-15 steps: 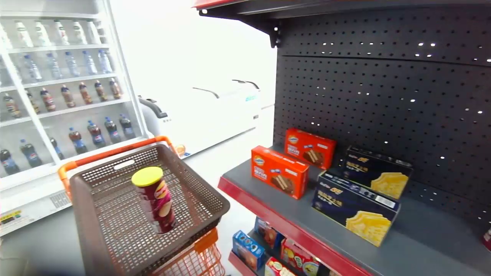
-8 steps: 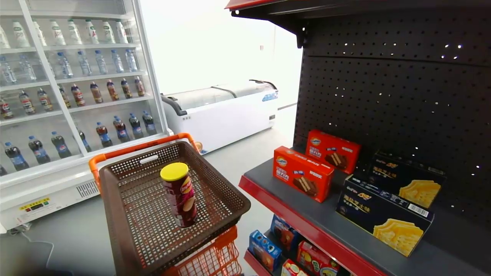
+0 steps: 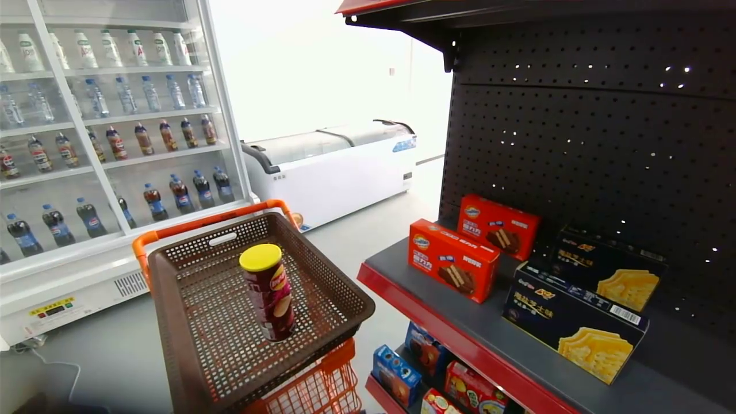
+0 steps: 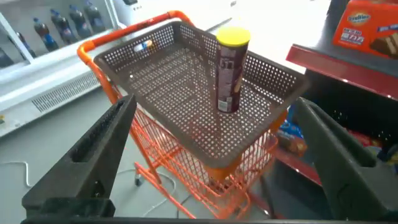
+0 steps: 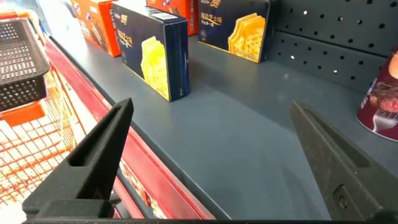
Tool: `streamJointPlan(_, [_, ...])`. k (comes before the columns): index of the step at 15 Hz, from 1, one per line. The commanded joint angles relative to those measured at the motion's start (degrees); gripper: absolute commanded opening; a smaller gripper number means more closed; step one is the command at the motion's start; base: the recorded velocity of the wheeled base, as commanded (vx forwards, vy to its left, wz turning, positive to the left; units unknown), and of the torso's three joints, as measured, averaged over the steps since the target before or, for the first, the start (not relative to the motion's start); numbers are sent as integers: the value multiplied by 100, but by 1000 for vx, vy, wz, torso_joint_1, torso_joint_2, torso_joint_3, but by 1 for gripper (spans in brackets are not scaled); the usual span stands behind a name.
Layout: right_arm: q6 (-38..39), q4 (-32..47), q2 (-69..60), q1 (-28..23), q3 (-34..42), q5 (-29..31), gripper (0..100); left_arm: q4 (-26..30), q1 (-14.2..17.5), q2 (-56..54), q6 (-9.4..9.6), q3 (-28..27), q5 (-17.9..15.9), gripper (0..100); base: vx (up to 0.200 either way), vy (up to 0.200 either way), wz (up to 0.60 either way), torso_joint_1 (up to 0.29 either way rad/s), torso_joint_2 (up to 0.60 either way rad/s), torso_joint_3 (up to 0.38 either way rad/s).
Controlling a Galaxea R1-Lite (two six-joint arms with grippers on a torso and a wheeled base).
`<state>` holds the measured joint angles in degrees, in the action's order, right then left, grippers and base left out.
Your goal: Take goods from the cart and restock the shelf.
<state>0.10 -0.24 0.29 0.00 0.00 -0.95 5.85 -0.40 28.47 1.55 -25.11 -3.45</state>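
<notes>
The head camera turns left, so the cart [image 3: 198,225] and the shelf [image 3: 494,336] sit farther right in view, and the drinks cooler [image 3: 115,144] shows more fully.

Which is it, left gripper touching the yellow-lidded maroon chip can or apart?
Apart: left wrist view shows the left gripper open, well short of the can.

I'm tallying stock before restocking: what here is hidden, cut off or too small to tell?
Right wrist view: dark red container on the grey shelf, cut off by the picture edge.
Head view: colourful packs on the lower shelf, partly under the red shelf lip and cut by the bottom edge.
Head view: rear dark blue box, lower part hidden by the front dark blue box.
</notes>
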Motion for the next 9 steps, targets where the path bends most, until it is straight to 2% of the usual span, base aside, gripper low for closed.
streamJointPlan(1, [-1, -2, 6, 0, 0, -2, 100, -207, -13, 1724, -32, -354, -182, 100, 0, 0, 0, 0, 0, 0])
streamJointPlan(2, [-1, -2, 6, 0, 0, -2, 100, -251, -13, 1777, -32, -345, -235, 100, 0, 0, 0, 0, 0, 0])
streamJointPlan(3, [-1, -2, 6, 0, 0, -2, 100, -506, 14, 2234, -23, -292, -701, 100, 0, 0, 0, 0, 0, 0])
streamJointPlan(4, [-1, -2, 6, 0, 0, -2, 100, -735, 31, 2726, -14, -266, -982, 100, 0, 0, 0, 0, 0, 0])
streamJointPlan(5, [-1, -2, 6, 0, 0, -2, 100, -963, 49, 3174, -14, -257, -1009, 100, 0, 0, 0, 0, 0, 0])
streamJointPlan(8, [-1, -2, 6, 0, 0, -2, 100, -2158, 409, 4501, 3, -266, -1070, 100, 0, 0, 0, 0, 0, 0])
streamJointPlan(9, [-1, -2, 6, 0, 0, -2, 100, -2387, 445, 4818, 3, -284, -1088, 100, 0, 0, 0, 0, 0, 0])
